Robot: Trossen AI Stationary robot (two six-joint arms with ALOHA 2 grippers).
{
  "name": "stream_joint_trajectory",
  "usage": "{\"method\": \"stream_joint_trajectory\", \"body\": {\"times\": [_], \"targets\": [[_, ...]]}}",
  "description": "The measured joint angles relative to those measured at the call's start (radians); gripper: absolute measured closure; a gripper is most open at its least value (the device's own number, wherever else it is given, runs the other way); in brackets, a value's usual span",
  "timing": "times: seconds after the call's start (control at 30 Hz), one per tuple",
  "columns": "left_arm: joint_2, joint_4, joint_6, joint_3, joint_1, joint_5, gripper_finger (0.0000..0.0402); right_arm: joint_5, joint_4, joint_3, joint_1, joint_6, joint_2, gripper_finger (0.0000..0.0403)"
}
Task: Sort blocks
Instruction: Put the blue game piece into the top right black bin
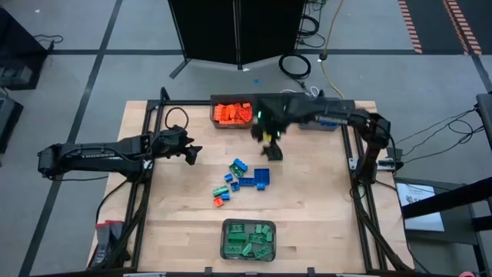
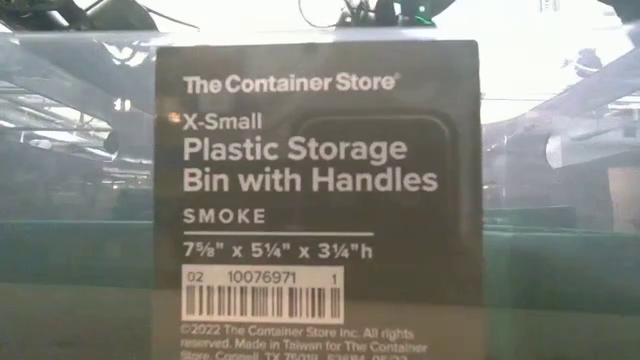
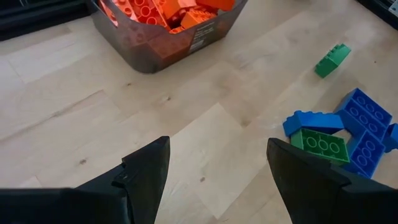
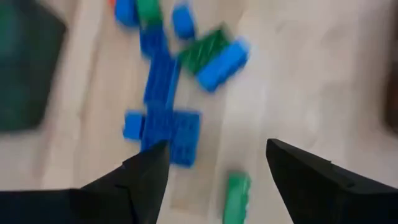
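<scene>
Two hands gape empty: right hand (image 1: 270,146) above the loose blocks (image 1: 244,179), left hand (image 1: 192,151) aside.

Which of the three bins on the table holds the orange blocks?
The bin at the table's far edge, left of the right arm's end effector, is full of orange blocks. The near-edge bin holds green blocks; the third is mostly hidden.

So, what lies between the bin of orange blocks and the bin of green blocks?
In the high view, the pile of loose blocks lies between the orange bin and the green bin, with bare wood around it.
</scene>
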Motion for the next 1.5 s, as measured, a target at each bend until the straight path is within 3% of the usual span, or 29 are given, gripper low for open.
{"method": "stream_joint_trajectory", "body": {"times": [0.2, 0.5, 0.7, 0.9, 1.07, 1.5], "targets": [[0.000, -0.005, 0.003, 0.000, 0.000, -0.002, 0.0132, 0.171, 0.052, -0.210, 0.117, -0.059, 0.012, 0.0147], [0.000, -0.006, -0.003, 0.000, 0.000, -0.001, 0.0132, 0.175, 0.318, -0.397, 0.178, 0.047, 0.010, 0.0145], [0.000, -0.006, -0.003, 0.000, 0.000, -0.001, 0.0132, 0.190, 0.413, -0.403, 0.209, 0.079, 0.010, 0.0145], [0.000, -0.006, -0.004, 0.000, 0.000, -0.001, 0.0132, 0.410, 0.379, -0.403, 0.201, 0.152, 0.010, 0.0145], [0.000, -0.005, -0.004, 0.000, 0.000, -0.001, 0.0132, 0.413, 0.316, -0.403, 0.187, 0.187, 0.010, 0.0145], [0.000, -0.005, -0.005, 0.000, 0.000, -0.001, 0.0132, 0.407, 0.369, -0.403, 0.197, 0.190, 0.044, 0.0145]]}}
